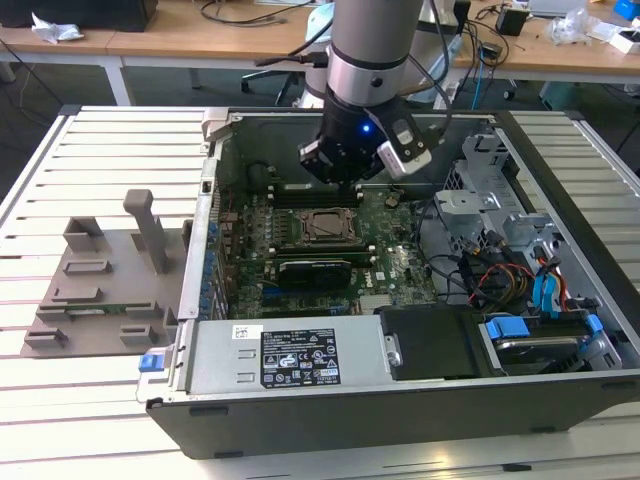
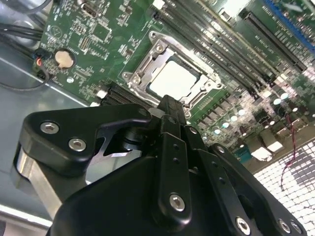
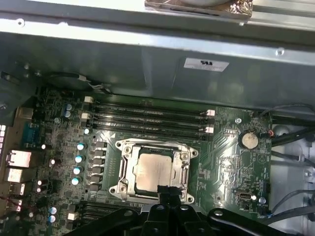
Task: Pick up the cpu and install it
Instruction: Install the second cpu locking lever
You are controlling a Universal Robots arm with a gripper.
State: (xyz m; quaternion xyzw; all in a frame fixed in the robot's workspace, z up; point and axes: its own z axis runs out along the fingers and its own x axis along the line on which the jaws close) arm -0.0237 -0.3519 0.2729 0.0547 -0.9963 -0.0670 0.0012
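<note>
Dead centre of the first wrist view, the cpu (image 3: 153,168) sits flat in its socket, just past my claw (image 3: 170,192); can't tell if the claw's spread.

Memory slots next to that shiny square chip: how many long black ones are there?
4 in the first wrist view, side by side, beside the cpu in its socket. Others may be hidden.

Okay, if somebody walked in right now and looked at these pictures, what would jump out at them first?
Probably the open computer case on the slatted table, with the robot arm reaching down into it. Next, the silvery cpu already lying in its metal socket frame on the green motherboard, in both wrist views. The black pincer hangs just above the socket's edge, holding nothing visible.
</note>
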